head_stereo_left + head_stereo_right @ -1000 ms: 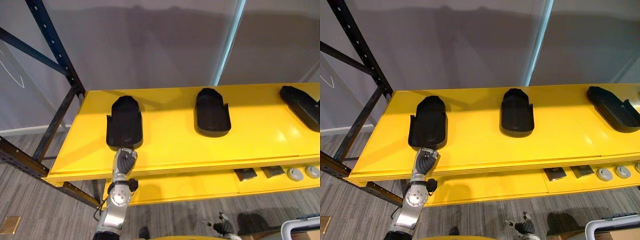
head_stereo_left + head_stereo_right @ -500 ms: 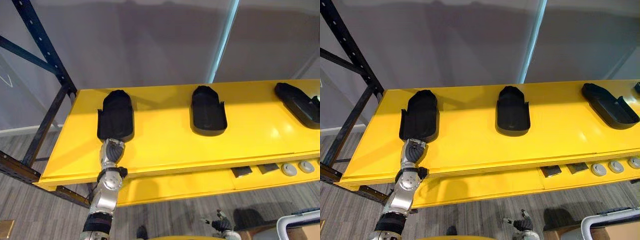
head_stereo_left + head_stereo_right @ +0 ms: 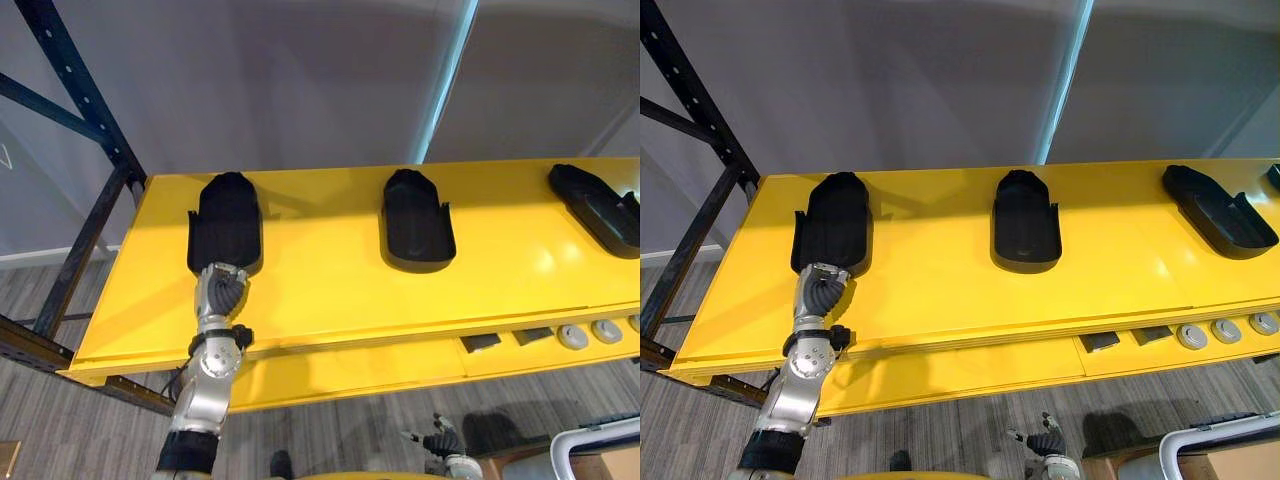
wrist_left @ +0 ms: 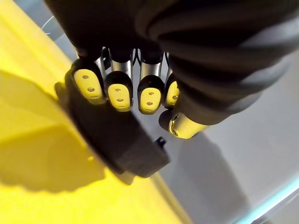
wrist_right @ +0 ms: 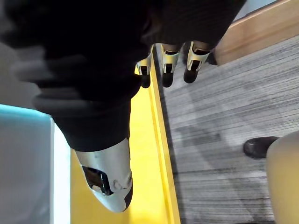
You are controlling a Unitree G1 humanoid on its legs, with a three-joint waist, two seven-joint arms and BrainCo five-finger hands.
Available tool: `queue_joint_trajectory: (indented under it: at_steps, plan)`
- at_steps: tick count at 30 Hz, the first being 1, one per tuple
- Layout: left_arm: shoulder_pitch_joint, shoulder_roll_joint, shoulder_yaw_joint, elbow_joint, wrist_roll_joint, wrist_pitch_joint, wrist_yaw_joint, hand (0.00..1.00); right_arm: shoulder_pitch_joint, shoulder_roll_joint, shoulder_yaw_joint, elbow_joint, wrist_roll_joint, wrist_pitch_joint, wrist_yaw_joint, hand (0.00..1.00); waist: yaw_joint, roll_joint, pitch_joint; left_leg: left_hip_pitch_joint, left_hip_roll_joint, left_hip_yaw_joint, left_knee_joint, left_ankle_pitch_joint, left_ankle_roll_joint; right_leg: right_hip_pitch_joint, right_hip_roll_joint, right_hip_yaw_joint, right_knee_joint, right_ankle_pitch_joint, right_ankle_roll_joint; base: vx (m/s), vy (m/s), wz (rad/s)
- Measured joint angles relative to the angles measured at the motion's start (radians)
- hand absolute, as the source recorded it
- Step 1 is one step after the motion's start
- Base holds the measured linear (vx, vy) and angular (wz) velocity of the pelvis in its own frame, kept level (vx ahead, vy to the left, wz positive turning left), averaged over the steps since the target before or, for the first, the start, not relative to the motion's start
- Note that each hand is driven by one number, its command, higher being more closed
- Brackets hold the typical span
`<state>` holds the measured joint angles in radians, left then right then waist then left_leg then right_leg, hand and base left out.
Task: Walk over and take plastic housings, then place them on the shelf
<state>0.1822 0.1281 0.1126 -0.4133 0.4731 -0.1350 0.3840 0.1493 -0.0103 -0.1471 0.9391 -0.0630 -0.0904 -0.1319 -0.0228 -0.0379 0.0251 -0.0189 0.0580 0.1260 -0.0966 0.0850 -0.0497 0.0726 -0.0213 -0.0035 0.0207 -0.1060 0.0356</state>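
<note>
Left hand (image 3: 222,290) reaches up over the front edge of the yellow shelf (image 3: 330,290) and meets the near end of the left housing (image 3: 225,222). Its own wrist camera shows it set against that dark rim, yet whether it grips the housing or only rests on it I cannot tell. This left housing, of black plastic, lies flat on the shelf near the left end. It runs lengthways from front to back, with its rounded far end close to the back edge.

The middle housing (image 3: 418,220) lies about midway along the shelf, lengthways too and hollow side up, well apart from the first. The right housing (image 3: 595,208) lies towards the right end, turned at a slant.

The right hand (image 3: 440,442) hangs low, below the shelf's front edge and over the grey plank floor (image 3: 90,430). Its fingers are loose and spread, with nothing in them.

Under the front edge, a lower shelf (image 3: 350,370), yellow as well, carries two dark square pieces (image 3: 481,343) and round grey discs (image 3: 572,336) near its right end. A dark blue rack upright (image 3: 83,90) rises past the shelf's back left corner.
</note>
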Motion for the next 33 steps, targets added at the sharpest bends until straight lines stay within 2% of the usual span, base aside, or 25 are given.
queue_joint_trajectory:
  at_steps: [2,6,7,11,12,14,15,18,21,27,33]
  plan:
    - [0.044,-0.032,0.109,-0.103,-0.043,-0.045,0.047,1.00,0.010,-0.002,-0.004,-0.002,0.000,0.000,0.000,0.00,0.030,0.008,0.004,0.020,0.002,-0.021,-0.001,0.000,0.000,0.022,-0.003,-0.014,0.014,0.000,0.000,-0.02,-0.001,0.27]
    - [0.175,-0.105,0.287,-0.121,-0.176,-0.047,0.103,1.00,0.015,0.020,-0.003,-0.035,0.000,0.003,0.001,0.00,0.044,0.012,0.008,0.023,0.006,-0.037,-0.007,-0.010,0.002,0.034,-0.006,-0.035,0.021,-0.008,0.003,-0.08,-0.005,0.20]
    - [0.200,-0.115,0.300,-0.114,-0.204,-0.047,0.104,1.00,0.015,0.025,-0.003,-0.047,0.000,0.005,0.001,0.00,0.045,0.010,0.009,0.020,0.005,-0.037,-0.007,-0.010,0.002,0.030,-0.009,-0.039,0.023,-0.013,0.000,-0.11,0.003,0.19]
    - [0.288,-0.177,0.352,0.063,-0.303,-0.028,0.094,1.00,0.020,0.033,0.002,-0.088,-0.007,0.023,0.000,0.00,0.052,0.004,0.014,0.017,-0.002,-0.023,0.000,-0.009,0.003,0.009,-0.023,-0.071,0.067,-0.049,0.018,-0.09,0.024,0.22]
    - [0.295,-0.190,0.353,0.153,-0.320,-0.017,0.081,1.00,0.027,0.031,0.010,-0.102,-0.009,0.023,0.000,0.00,0.069,0.004,0.013,0.017,-0.002,-0.010,0.000,-0.009,0.003,0.008,-0.025,-0.075,0.067,-0.050,0.015,0.00,0.000,0.00]
    - [0.306,-0.204,0.355,0.296,-0.354,0.006,0.047,1.00,0.028,0.032,0.022,-0.103,-0.013,0.026,0.001,0.00,0.074,0.000,0.014,0.016,-0.004,-0.005,0.001,-0.009,0.003,0.008,-0.028,-0.079,0.067,-0.050,0.015,0.01,0.016,0.01]
    - [0.305,-0.207,0.355,0.437,-0.373,0.022,0.022,0.00,0.027,0.034,0.040,-0.104,-0.021,0.030,0.001,0.00,0.077,-0.008,0.019,0.008,-0.003,0.001,0.026,-0.009,0.003,0.008,-0.032,-0.078,0.071,-0.051,0.019,0.00,0.000,0.00]
    - [0.283,-0.209,0.355,0.673,-0.394,0.047,-0.015,0.00,0.036,0.034,0.043,-0.111,-0.024,0.031,0.001,0.00,0.081,-0.021,0.013,-0.004,-0.011,0.008,0.072,-0.030,0.023,0.009,-0.045,-0.078,0.094,-0.068,0.032,0.05,0.025,-0.01]
    - [0.223,-0.211,0.344,0.943,-0.402,0.064,-0.058,0.00,0.034,0.034,0.040,-0.133,-0.025,0.031,0.000,0.00,0.083,-0.014,0.011,-0.010,-0.026,0.013,0.102,-0.058,0.034,0.011,-0.064,-0.075,0.102,-0.077,0.037,0.05,0.037,-0.02]
    - [0.161,-0.201,0.293,1.094,-0.401,0.063,-0.103,0.00,0.033,0.036,0.027,-0.130,-0.023,0.031,0.000,0.00,0.083,-0.002,0.012,-0.010,-0.043,0.027,0.113,-0.070,0.041,0.011,-0.085,-0.062,0.103,-0.079,0.040,0.06,0.030,-0.05]
    - [0.091,-0.191,0.244,1.136,-0.388,0.057,-0.123,0.00,0.031,0.036,0.008,-0.129,-0.021,0.030,0.000,0.00,0.086,0.008,0.016,0.004,-0.044,0.058,0.109,-0.080,0.046,0.011,-0.088,-0.029,0.097,-0.075,0.046,0.04,0.009,-0.17]
